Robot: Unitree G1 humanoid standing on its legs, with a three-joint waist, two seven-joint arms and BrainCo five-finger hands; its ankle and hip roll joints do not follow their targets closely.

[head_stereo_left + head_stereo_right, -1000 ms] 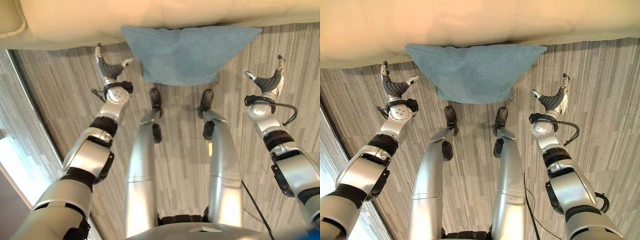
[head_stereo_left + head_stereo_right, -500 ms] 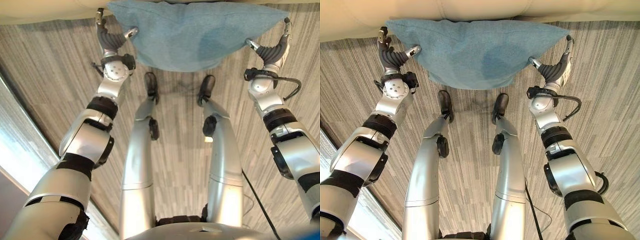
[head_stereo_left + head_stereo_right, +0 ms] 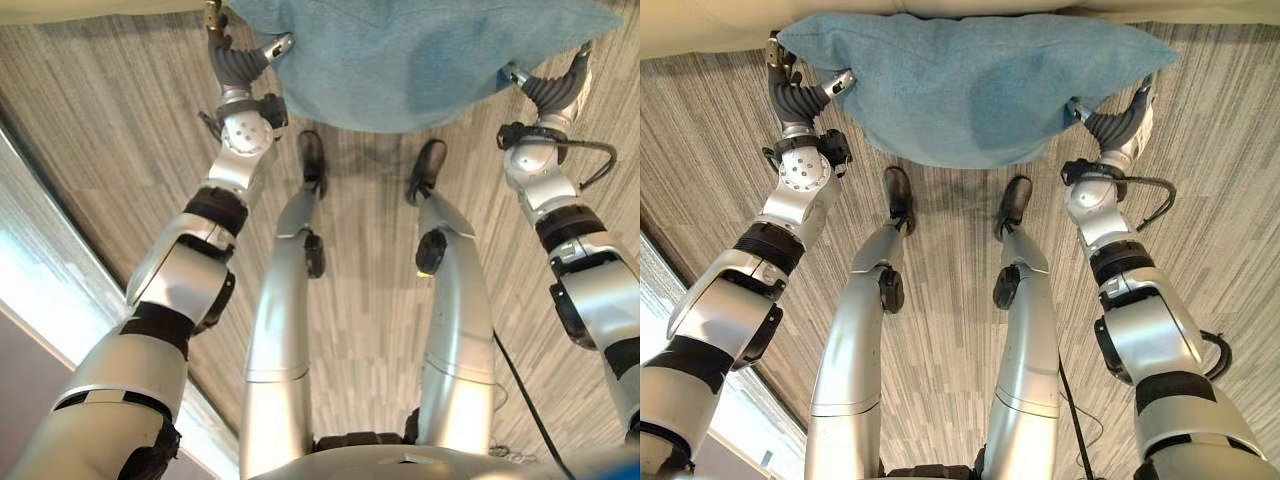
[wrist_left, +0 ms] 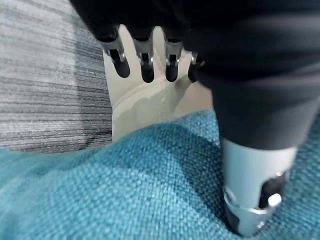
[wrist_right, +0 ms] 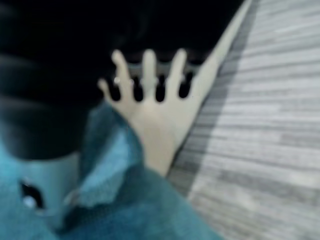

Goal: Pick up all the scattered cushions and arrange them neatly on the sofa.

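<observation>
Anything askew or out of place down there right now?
Yes: the blue fabric cushion lies on the striped grey floor against the cream sofa, not on it. The left robot hand and right robot hand flank its ends.

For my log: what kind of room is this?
Probably a living room or lounge: a cream sofa, a blue cushion against it, and grey striped carpet.

A blue cushion lies on the grey striped floor, against the cream sofa.
</observation>
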